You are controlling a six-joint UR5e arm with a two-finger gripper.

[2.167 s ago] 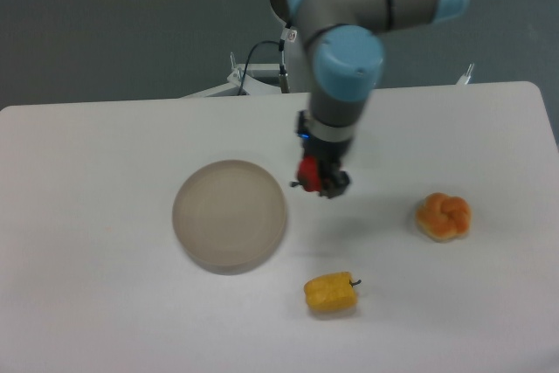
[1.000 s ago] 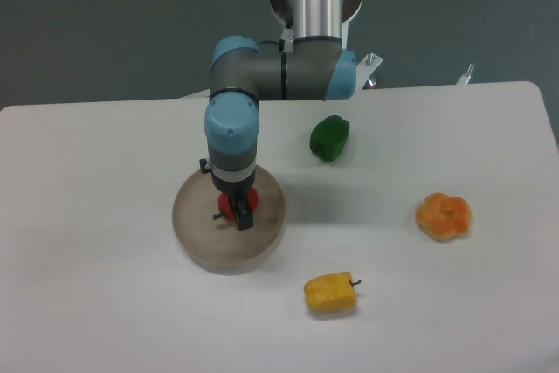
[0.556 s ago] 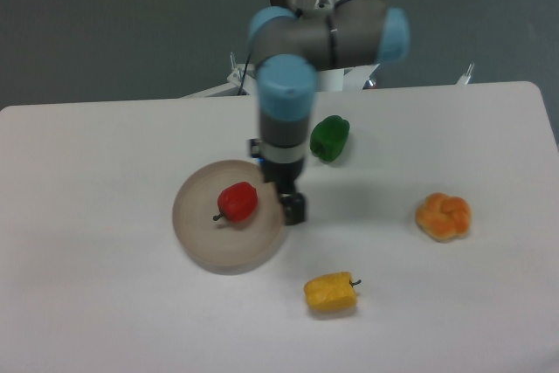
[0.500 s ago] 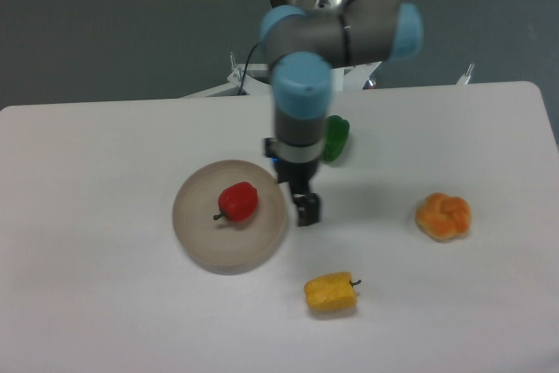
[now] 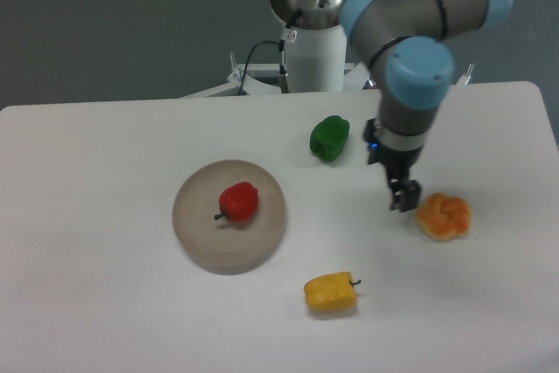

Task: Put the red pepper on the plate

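Observation:
The red pepper (image 5: 238, 201) lies on the round grey-beige plate (image 5: 203, 233), near its middle, stem pointing left. The gripper (image 5: 403, 197) hangs well to the right of the plate, just left of a bread roll, and holds nothing. Its fingers are small and dark, and I cannot tell how far apart they stand.
A green pepper (image 5: 329, 138) sits behind and right of the plate. A yellow pepper (image 5: 331, 293) lies in front, right of the plate. A bread roll (image 5: 444, 216) lies at the right, next to the gripper. The arm's base (image 5: 312, 41) stands at the table's back edge.
The gripper carried the red pepper onto the plate, let it go, and has moved away to the right, ending beside the bread roll. The red pepper stays on the plate.

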